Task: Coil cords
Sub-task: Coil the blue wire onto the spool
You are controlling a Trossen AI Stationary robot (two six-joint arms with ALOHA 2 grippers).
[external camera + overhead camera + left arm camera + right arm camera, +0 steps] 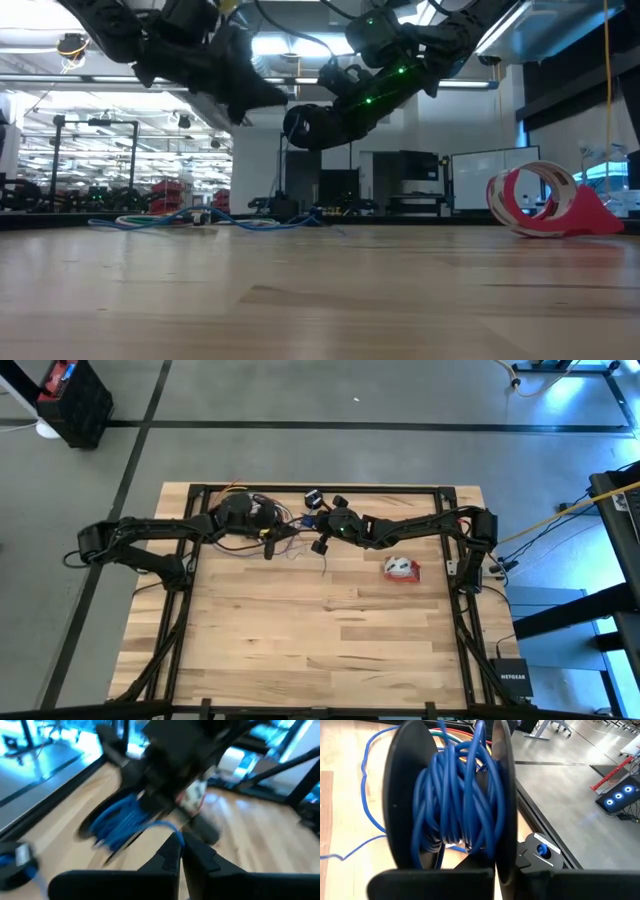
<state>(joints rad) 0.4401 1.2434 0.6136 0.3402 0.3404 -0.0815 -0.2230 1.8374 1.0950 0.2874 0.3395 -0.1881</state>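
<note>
Blue cord pinched between closed left fingers; right fingers clamped on its spool.

Both arms reached in toward the table's far middle. The left gripper was pinched closed. The right gripper was clamped tight.

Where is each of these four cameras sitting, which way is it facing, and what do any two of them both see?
High view: above the table, looking straight down; both arms meet near the far edge, left gripper and right gripper.
Low view: at tabletop height, looking level across the wood into the room; both arms hang from above.
Left wrist view: on the left arm, looking past its shut fingers at the blue cord.
Right wrist view: on the right arm, looking at the black spool wound with blue cord.
Shared: high and low views both show the red-and-white bundle.
</note>
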